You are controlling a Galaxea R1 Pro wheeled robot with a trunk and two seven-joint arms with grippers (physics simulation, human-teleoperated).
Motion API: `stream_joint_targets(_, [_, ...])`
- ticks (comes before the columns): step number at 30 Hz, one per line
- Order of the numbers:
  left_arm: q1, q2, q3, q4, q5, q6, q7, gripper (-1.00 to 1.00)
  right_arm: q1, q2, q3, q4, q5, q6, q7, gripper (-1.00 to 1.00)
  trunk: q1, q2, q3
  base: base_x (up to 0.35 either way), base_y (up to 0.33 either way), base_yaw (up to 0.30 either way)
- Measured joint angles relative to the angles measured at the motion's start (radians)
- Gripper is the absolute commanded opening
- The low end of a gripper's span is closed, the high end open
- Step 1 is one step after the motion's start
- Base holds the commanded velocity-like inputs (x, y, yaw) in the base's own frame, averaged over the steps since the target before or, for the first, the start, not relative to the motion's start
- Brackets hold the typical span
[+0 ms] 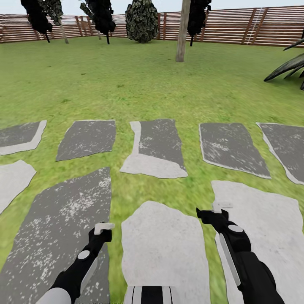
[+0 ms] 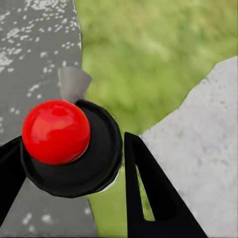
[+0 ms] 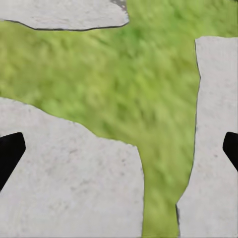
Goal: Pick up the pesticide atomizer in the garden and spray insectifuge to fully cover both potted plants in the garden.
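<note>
2 end effectors, right (image 3: 119, 148) wide open, empty, over stone slabs (image 3: 74, 168).

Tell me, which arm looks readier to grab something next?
Right, probably. The right gripper is open, nothing between its fingers; the left gripper has a red-topped black round thing between its fingers.

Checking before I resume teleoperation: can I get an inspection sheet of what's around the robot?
Surface: grass lawn with grey stone slabs.
Job's things: nothing seen for certain; red-domed black round object between the left hand's fingers, identity unclear.
Clutter: nothing else seen.
Hands: left hand, grip cannot be told; right hand open, empty.
Cables: nothing seen.
Surroundings: wooden fence, trees.
</note>
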Motion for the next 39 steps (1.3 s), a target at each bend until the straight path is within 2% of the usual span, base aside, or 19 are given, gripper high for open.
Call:
stream_joint_targets(5, [0.000, 0.000, 0.000, 0.000, 0.000, 0.000, 0.000, -1.00, 0.000, 0.000, 0.000, 0.000, 0.000, 0.000, 0.000, 1.00, 0.000, 0.000, 0.000, 0.037, 0.000, 0.262])
stream_joint_targets(12, [0.000, 0.000, 0.000, 0.000, 0.001, 0.000, 0.000, -1.00, 0.000, 0.000, 0.000, 0.001, 0.000, 0.000, 0.000, 1.00, -0.001, 0.000, 0.000, 0.253, 0.062, 0.262])
stream_joint_targets(39, [0.000, 0.000, 0.000, 0.000, 0.001, 0.000, 0.000, -1.00, 0.000, 0.000, 0.000, 0.001, 0.000, 0.000, 0.000, 1.00, 0.000, 0.000, 0.000, 0.235, 0.231, 0.262])
